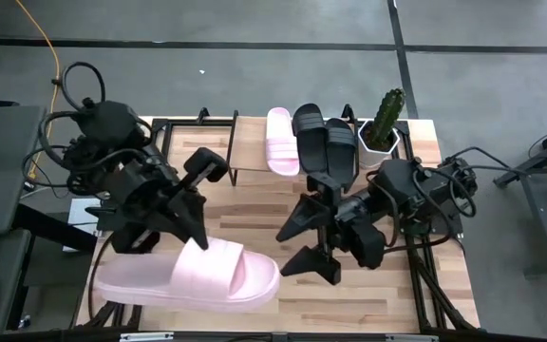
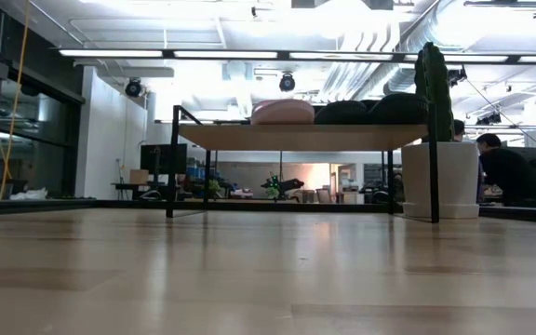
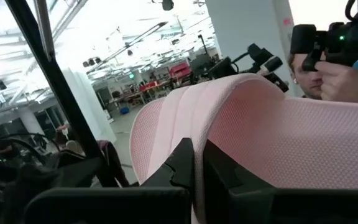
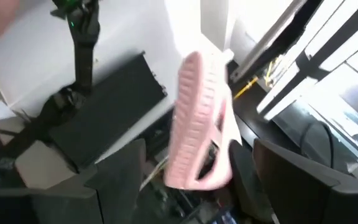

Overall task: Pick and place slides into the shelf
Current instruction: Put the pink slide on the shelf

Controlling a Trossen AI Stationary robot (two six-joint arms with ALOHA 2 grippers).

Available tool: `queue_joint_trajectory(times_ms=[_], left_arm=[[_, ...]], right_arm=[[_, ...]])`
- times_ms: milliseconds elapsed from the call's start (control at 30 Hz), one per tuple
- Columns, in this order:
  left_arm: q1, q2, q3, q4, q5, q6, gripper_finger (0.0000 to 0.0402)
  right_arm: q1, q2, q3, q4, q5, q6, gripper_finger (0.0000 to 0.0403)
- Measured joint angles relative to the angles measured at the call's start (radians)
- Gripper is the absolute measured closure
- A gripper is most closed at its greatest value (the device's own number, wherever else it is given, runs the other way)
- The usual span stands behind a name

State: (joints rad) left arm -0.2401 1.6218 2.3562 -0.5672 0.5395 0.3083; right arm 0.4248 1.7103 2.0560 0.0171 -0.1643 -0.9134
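One pale pink slide point(image 1: 198, 274) hangs over the table's near left part, heel toward the left edge, toe toward the right; it does not show in the low view. My left gripper point(image 1: 191, 243) is shut on it. My right gripper point(image 1: 298, 245) is open just right of the toe, fingers spread and apart from it; its wrist view shows the slide's point(image 4: 197, 124) ribbed sole ahead. On the shelf point(image 1: 250, 142) by the far edge rest another pink slide point(image 1: 280, 141) and two black slides point(image 1: 327, 142), seen side by side on the plank point(image 2: 296, 137) in the low view. My left gripper point(image 3: 197, 167) pinches an edge of the pink slide point(image 3: 194, 146) between its two shut fingers, on the slide's far side by the wide strap point(image 1: 218, 258). The fingers reach in about level from the far left. The slide is lifted clear of the table, lying roughly level.
A cactus in a white pot point(image 1: 384, 123) stands at the shelf's right end. The tabletop point(image 1: 254, 204) between shelf and arms is bare wood. A person holding a camera point(image 3: 328, 62) shows beyond the table, and another person point(image 2: 505, 172) is at the room's right.
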Motion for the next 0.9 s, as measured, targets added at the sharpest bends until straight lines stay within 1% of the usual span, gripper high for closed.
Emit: queue_joint_trajectory(times_ms=[167,333,433,733,900], left_arm=[[-0.002,0.015,0.001,0.054,0.009,0.000,0.0401],[-0.001,0.044,-0.001,0.066,0.004,0.001,0.0402],[-0.001,0.059,0.000,0.097,0.002,0.000,0.0402],[-0.001,0.060,0.000,0.100,0.002,0.001,0.0402],[-0.001,0.060,0.000,0.095,0.002,0.001,0.0402]], right_arm=[[0.000,0.003,0.000,0.023,-0.016,-0.001,0.0114],[-0.006,0.013,0.000,0.034,-0.030,0.001,0.0114],[-0.019,0.017,0.000,0.047,-0.054,0.024,0.0114],[-0.026,0.019,0.000,0.055,-0.085,0.050,0.0114],[-0.027,0.025,0.000,0.075,-0.129,0.083,0.0114]])
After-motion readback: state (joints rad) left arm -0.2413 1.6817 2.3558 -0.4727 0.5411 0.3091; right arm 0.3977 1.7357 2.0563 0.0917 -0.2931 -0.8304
